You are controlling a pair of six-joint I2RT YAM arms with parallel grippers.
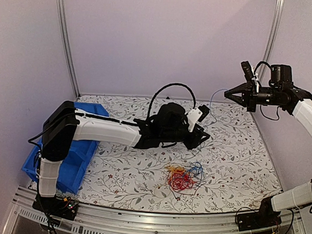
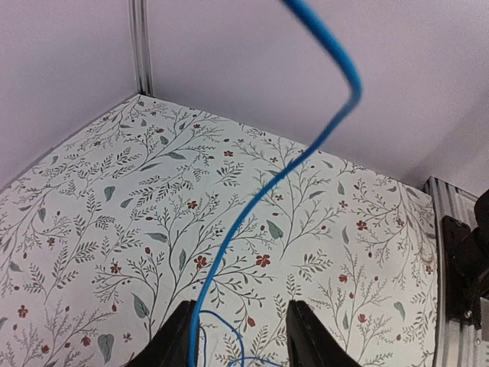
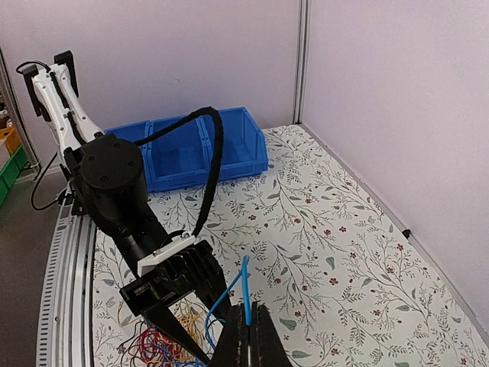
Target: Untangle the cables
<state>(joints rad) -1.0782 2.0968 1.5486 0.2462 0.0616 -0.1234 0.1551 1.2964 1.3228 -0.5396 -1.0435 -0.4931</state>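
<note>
1. Looks like a robot lab test cell to me, not a home or shop.
2. Plain lilac panel walls (image 1: 166,38) close it in beyond the left gripper (image 1: 202,136) & beside the right gripper (image 1: 227,93), w/ alu posts (image 1: 65,37) at the corners.
3. Bench (image 1: 237,170) under both has a floral cover. Alu rail (image 1: 155,223) runs along its edge, well behind them.
4. Blue parts bins (image 1: 76,160) sit back behind the left gripper, next to its arm.
5. Right wrist cam: grey floor (image 3: 30,260) & green crates (image 3: 9,164) outside the cell, past the left arm. Storage, lab-style.
</note>
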